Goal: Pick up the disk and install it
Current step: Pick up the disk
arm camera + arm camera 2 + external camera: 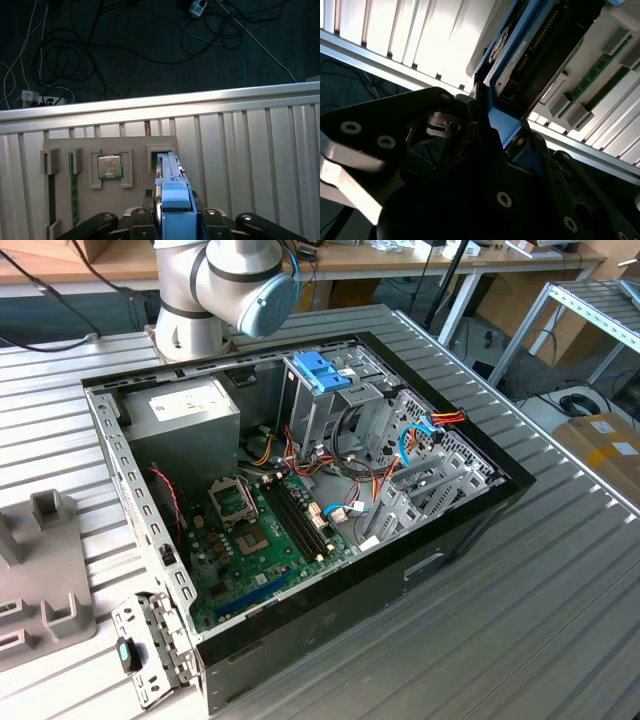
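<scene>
In the exterior view I see the arm [228, 290] at the far end of the open computer case [440, 530], whose drive cage carries a blue latch [322, 370]. In the second wrist view my pincer [495, 120] is clamped on the disk [545, 50], which reaches out past the tips. In the first wrist view the disk [172, 192] stands edge-on in the pincer [172, 220]. Beyond its tips a grey holder tray [135, 145] lies on the slatted table [250, 140], a processor chip [109, 166] seated in it.
</scene>
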Available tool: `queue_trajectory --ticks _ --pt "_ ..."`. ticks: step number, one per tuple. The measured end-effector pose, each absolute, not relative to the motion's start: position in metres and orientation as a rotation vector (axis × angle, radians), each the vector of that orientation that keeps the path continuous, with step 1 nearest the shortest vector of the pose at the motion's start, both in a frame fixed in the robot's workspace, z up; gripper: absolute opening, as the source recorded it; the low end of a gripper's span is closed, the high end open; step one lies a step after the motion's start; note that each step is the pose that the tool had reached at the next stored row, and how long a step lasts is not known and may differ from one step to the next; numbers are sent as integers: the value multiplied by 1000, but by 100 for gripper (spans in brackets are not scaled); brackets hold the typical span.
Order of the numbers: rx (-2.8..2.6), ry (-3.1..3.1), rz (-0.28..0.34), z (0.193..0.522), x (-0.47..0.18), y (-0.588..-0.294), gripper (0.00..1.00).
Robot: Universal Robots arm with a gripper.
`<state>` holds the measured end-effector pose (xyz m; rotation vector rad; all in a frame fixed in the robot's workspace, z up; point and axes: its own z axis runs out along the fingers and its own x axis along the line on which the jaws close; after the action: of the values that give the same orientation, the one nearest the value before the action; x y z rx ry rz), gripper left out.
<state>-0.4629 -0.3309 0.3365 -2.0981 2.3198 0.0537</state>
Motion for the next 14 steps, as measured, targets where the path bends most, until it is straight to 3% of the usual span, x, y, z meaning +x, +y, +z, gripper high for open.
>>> queue_trajectory --ticks 14 --pt "-2098 2320 54 348 -463 -330 37"
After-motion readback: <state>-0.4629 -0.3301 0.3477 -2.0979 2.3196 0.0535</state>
